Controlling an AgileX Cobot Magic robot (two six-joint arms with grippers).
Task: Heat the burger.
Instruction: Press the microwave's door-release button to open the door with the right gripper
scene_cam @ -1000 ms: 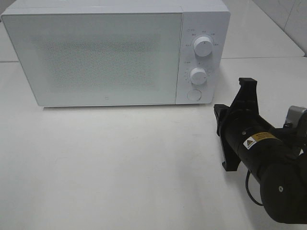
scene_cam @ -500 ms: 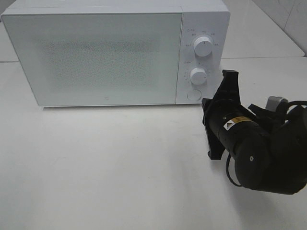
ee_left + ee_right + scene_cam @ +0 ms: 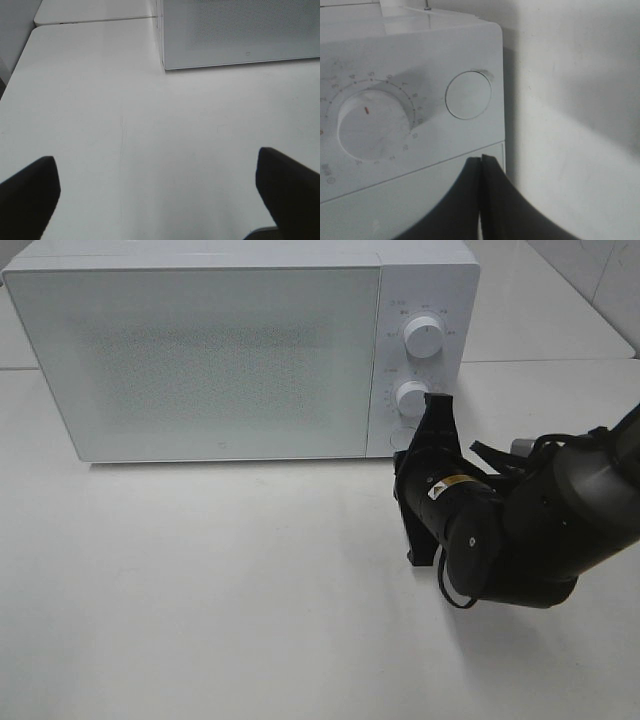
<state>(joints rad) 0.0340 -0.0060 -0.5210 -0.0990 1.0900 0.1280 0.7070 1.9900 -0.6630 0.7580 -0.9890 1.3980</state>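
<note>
- The right tool (image 3: 481,167) is seen clenched, its two dark fingers pressed flat together with nothing between them.
- Its tips are held just in front of the microwave (image 3: 420,255), by the seam where the door (image 3: 200,350) meets the control panel (image 3: 445,390). They are just beside the round button (image 3: 468,95) (whether the front is actually touched cannot be told).
- The lower dial (image 3: 372,122), marked with a small red line, is found next to that button on the same panel.
- The left tool (image 3: 155,170) is seen released, with its fingers spread wide and nothing held between them. It is poised over the bare white worktop (image 3: 220,590), well apart from the right tool and near the microwave's other front corner.
- The burger is shown in none of the views. The microwave's door is shut and its front is frosted, so where the burger lies relative to either tool cannot be told.
</note>
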